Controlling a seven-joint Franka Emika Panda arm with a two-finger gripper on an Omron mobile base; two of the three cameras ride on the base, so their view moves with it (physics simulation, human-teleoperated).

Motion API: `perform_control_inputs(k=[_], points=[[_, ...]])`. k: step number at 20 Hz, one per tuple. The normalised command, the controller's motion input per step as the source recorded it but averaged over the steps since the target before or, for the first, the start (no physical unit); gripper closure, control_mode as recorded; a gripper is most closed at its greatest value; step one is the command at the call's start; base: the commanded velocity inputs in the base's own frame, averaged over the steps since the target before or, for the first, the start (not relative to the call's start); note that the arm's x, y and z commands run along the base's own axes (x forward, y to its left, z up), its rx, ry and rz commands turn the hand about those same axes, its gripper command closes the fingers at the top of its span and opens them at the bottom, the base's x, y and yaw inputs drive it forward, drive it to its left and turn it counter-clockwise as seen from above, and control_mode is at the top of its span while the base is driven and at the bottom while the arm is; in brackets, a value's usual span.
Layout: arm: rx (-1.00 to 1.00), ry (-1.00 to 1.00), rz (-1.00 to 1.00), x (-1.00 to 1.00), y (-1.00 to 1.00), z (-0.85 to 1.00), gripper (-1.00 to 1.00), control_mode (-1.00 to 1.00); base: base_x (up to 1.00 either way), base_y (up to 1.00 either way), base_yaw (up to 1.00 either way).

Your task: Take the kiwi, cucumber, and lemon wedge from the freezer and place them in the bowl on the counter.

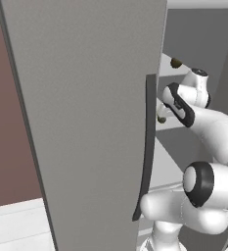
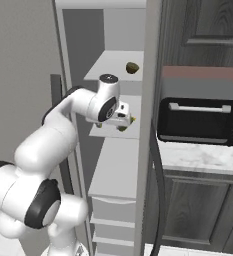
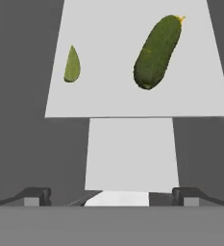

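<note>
The freezer [image 1: 86, 122] stands open, and in the left base view its grey door with the long dark handle [image 1: 146, 147] blocks most of the interior, so that the shelves are seen in a narrow strip at the right only. The kiwi [image 2: 132, 67] is seen as a small brown lump on the upper shelf [image 2: 113, 65] in the right base view, near the right edge of that shelf; in the left base view it is glimpsed just past the door edge.

The arm is reached into the freezer at the height of the middle shelf [image 3: 132, 57]. The fingers [image 3: 111, 194] are spread wide and nothing is held between them; in the right base view they are largely hidden behind the wrist.

In the hand view the cucumber [image 3: 156, 52] is seen lying on the middle shelf, its long axis running from the lower left to the upper right of that view, with a small yellow tip at the upper end. The lemon wedge [image 3: 72, 65] lies well apart from it on the same shelf, greenish-yellow, its pointed end turned toward the top of the view. Neither is touched by the fingers.

On the bench [image 2: 203, 155] beside the freezer a black toaster oven [image 2: 200, 120] is seen, cut off at the right edge. The drawers [image 2: 113, 210] lower in the freezer are partly hidden by the arm.
</note>
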Motion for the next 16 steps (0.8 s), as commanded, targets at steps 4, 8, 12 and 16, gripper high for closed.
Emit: perform_control_inputs(k=[4, 8, 12, 16], points=[[0.04, -0.01, 0.02, 0.22, -0.02, -0.03, -1.00, -1.00, 0.00, 0.00, 0.00], [0.00, 0.00, 0.00, 0.26, -0.07, 0.00, -1.00, -1.00, 0.00, 0.00, 0.00], [0.00, 0.00, -0.01, 0.39, 0.00, -0.07, -1.00, -1.00, 0.00, 0.00, 0.00], [0.00, -0.03, -0.01, 0.32, 0.00, -0.24, -1.00, -1.00, 0.00, 0.00, 0.00]])
